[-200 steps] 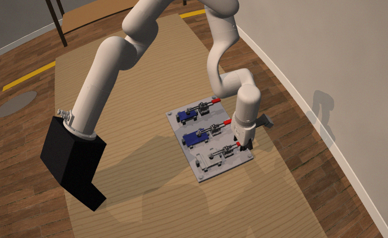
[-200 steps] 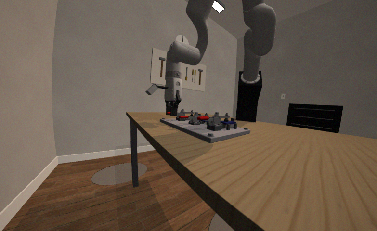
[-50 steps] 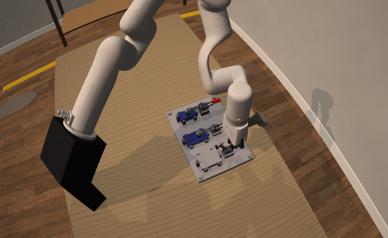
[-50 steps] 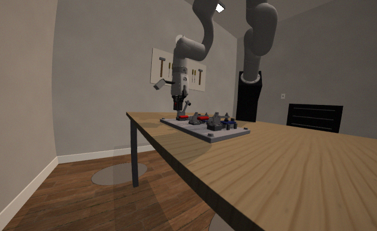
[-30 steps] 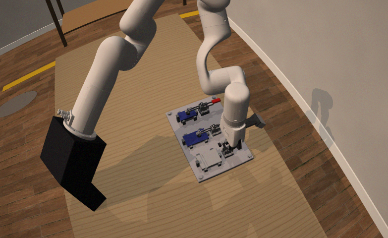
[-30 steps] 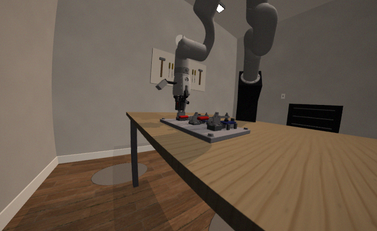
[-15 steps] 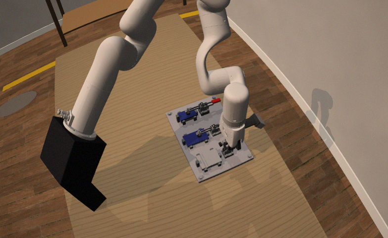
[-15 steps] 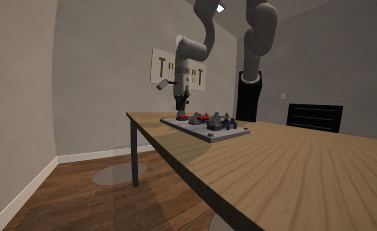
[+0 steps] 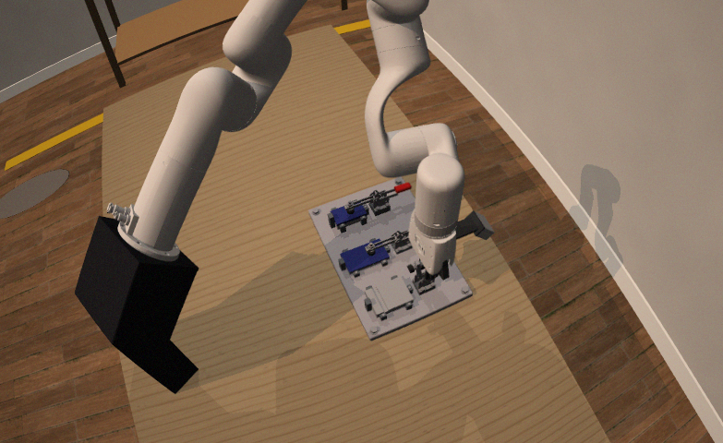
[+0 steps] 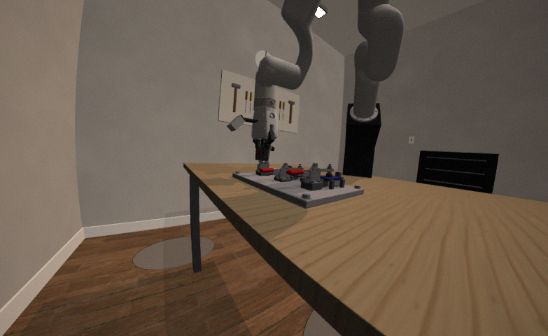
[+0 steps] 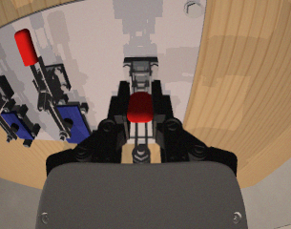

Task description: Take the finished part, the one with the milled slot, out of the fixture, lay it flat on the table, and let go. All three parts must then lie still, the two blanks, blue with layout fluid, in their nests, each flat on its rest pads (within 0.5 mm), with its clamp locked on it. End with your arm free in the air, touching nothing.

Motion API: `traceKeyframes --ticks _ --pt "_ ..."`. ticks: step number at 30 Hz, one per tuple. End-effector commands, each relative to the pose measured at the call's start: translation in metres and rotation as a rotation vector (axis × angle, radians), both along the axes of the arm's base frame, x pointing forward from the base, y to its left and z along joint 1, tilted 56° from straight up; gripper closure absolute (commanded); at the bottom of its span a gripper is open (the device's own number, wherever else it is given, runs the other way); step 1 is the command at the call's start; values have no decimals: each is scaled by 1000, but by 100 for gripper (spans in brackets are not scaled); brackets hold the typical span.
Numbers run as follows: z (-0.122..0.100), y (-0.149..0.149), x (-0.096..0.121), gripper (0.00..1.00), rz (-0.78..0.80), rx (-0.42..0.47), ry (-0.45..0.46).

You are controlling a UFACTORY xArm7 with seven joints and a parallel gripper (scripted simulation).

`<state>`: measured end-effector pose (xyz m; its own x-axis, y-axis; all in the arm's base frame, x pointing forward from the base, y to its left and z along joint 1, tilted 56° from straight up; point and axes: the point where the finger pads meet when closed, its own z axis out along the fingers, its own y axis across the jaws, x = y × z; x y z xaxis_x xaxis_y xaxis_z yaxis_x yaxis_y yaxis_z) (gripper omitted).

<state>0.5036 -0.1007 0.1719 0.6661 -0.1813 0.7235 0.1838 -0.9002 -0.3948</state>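
Observation:
A grey fixture plate (image 9: 390,257) lies on the wooden table and holds three nests in a row. The finished grey part (image 9: 390,293) sits in the nearest nest. Two blue blanks (image 9: 348,213) (image 9: 364,257) lie in the other two nests, each with a clamp arm over it. My gripper (image 9: 425,277) points straight down at the near clamp, beside the grey part. In the wrist view the gripper (image 11: 140,117) is shut on that clamp's red handle (image 11: 140,107). The handle is hidden in the side view (image 10: 264,169). I cannot tell whether this clamp is locked.
The far clamp's red handle (image 9: 402,186) sticks out past the plate; the middle clamp's handle (image 10: 295,171) shows only from the side and in the wrist view. The arm's black base block (image 9: 134,296) stands at the table's left edge. The table's right edge runs close behind the plate.

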Motion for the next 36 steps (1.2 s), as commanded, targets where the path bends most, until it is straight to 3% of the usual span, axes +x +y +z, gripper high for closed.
traceKeyframes --ticks 1,36 --pt "0 -2 0 100 -3 -1 -1" --pt "-3 -1 -3 100 -3 -1 -1"
